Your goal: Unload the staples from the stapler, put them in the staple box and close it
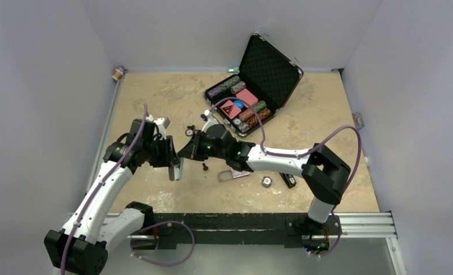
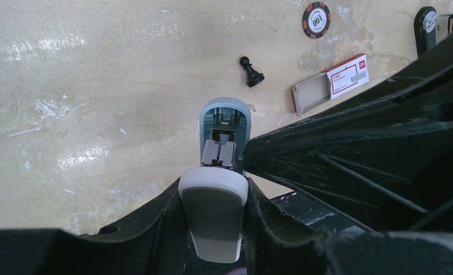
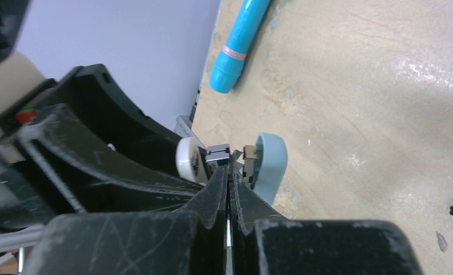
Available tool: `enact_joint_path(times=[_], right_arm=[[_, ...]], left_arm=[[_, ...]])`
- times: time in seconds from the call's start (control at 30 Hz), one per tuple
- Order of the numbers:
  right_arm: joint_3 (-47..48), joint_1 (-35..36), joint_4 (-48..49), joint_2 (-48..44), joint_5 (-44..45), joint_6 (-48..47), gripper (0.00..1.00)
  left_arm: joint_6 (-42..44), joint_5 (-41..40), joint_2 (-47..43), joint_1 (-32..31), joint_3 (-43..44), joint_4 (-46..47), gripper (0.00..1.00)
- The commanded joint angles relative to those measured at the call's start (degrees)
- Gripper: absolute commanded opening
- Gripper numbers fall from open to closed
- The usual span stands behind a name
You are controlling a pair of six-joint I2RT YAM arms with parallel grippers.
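1. The left end effector (image 1: 170, 161) pinches the stapler (image 2: 213, 222) by its sides and holds it off the bench (image 2: 98, 86), above bare surface near the black chess pawn (image 2: 251, 73).
2. The stapler is hinged open. Its grey top cover lies nearest the left wrist, and the teal base (image 2: 244, 123) is beyond it. The metal magazine (image 2: 219, 153) is exposed between them.
3. The staples should sit in that magazine, but I cannot pick out a strip from the channel's own metal.
4. The right end effector (image 3: 228, 172) has its fingers pressed together. Its tip is poked into the gap between cover and base, at the magazine. I cannot tell whether a strip is nipped between the fingers.
5. The step in hand looks like drawing the strip out. The left grip should stay firm and steady.
6. The right tip should catch the strip at its exposed end and pull along the channel, not across it, so that the strip does not break up.
7. The cover must stay lifted, or the tip gets trapped.
8. The stapler's long axis runs across the left fingers, toward the front of the bench. Its rounded nose seems to point back toward the right tip, slightly tilted.
9. The open red-and-white staple box (image 2: 333, 82) lies on the bench near the pawn.
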Motion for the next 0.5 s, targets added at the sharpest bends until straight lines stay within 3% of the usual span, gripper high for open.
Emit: enact_joint_path(times=[0.0,0.47], right_arm=[[1.8,-0.1,2.7,1.5,-1.9,-0.3,0.00],[1.5,0.0,3.4,2.9,-2.7,-0.6,0.00]], left_arm=[[0.9,1.5,-0.1,0.2,1.0,1.6,0.00],[1.0,1.8,-0.1,0.1,0.9,1.8,0.00]])
